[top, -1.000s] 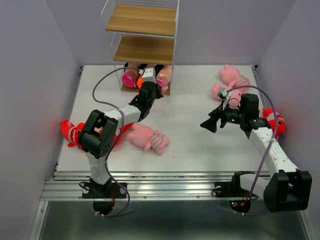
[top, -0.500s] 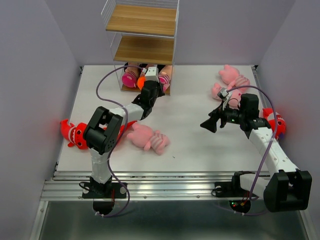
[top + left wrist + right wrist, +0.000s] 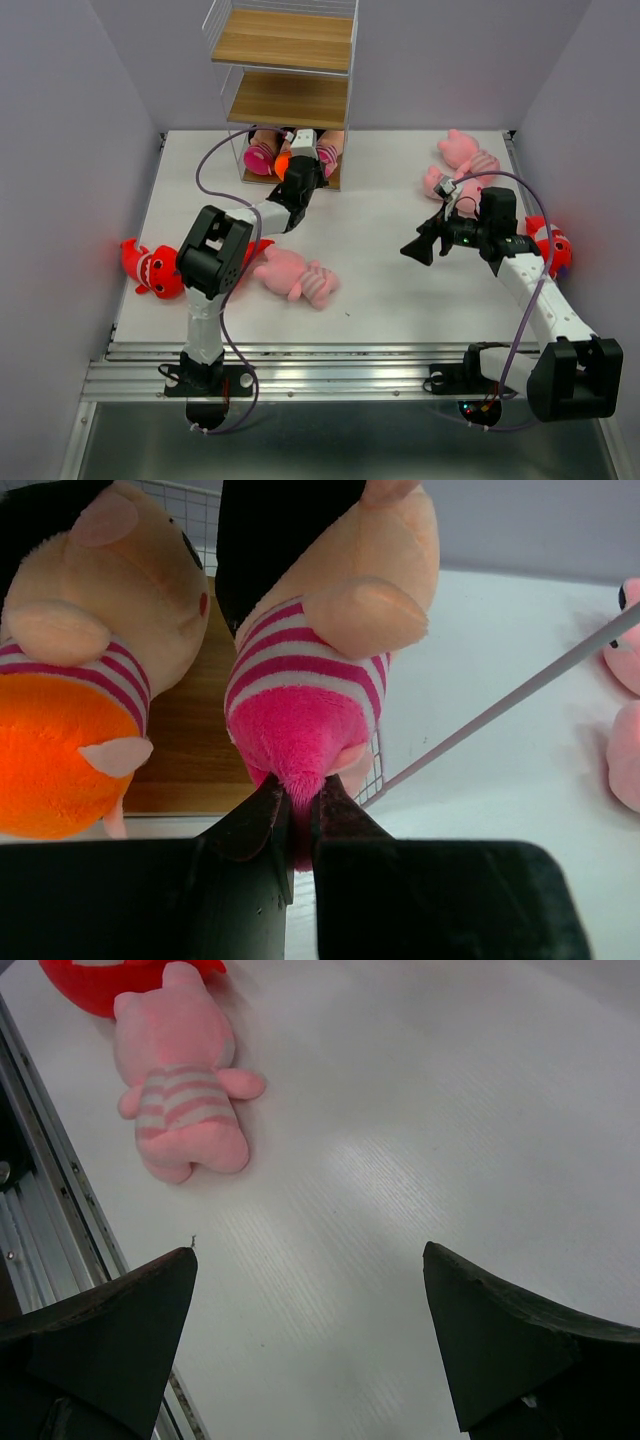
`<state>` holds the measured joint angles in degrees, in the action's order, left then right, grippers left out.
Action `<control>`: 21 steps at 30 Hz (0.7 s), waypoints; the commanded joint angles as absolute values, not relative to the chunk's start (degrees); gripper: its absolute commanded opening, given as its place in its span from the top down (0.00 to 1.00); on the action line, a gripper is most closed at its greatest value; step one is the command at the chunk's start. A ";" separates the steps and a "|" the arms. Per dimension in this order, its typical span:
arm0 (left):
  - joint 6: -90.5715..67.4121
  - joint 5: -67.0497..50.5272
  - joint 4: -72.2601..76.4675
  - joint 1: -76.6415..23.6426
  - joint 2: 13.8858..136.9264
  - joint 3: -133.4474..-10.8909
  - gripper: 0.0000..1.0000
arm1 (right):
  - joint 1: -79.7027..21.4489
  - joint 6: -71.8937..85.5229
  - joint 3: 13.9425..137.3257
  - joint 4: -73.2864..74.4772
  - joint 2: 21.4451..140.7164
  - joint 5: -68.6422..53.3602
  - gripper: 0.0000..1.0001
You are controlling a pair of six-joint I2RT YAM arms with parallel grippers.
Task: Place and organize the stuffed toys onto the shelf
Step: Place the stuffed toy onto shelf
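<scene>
The shelf (image 3: 285, 40) stands at the back of the table, with three dolls on its bottom board. My left gripper (image 3: 312, 162) reaches to that board and is shut on the pink bottom of a striped pink doll (image 3: 328, 155). In the left wrist view my gripper (image 3: 298, 785) pinches this doll (image 3: 310, 670), with an orange doll (image 3: 60, 740) just to its left on the wooden board (image 3: 200, 750). My right gripper (image 3: 418, 245) is open and empty above the table. The right wrist view (image 3: 310, 1250) shows only bare table between its fingers.
A pink striped animal (image 3: 295, 275) and a red shark (image 3: 145, 265) lie at the front left. Two pink animals (image 3: 460, 148) lie at the back right. Another red shark (image 3: 550, 245) lies by the right wall. The right wrist view shows the pink animal (image 3: 185, 1090).
My left arm has stretched further toward the shelf, carrying the pink doll a little deeper onto the bottom board. My right arm has not moved.
</scene>
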<state>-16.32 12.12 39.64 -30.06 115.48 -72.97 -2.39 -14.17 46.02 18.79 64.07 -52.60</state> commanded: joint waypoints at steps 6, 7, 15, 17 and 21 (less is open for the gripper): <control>-16.00 11.34 41.66 -29.53 117.60 -78.31 1.00 | -2.55 -15.20 45.79 16.35 64.25 -53.70 0.00; -16.08 11.25 41.40 -29.53 118.03 -78.48 0.99 | -2.55 -15.21 45.79 16.35 64.42 -53.70 0.00; -16.35 11.51 39.11 -29.27 119.44 -78.84 0.89 | -2.55 -15.29 45.88 16.35 64.51 -53.61 0.00; -16.70 11.60 38.85 -29.00 119.44 -78.49 0.83 | -2.55 -15.29 45.79 16.35 64.42 -53.53 0.00; -17.05 11.25 38.32 -28.83 119.44 -78.14 0.80 | -2.55 -15.29 45.88 16.35 64.60 -53.53 0.00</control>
<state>-16.78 11.38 36.58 -29.32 120.16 -76.29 -2.39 -14.41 46.02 18.81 64.27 -52.90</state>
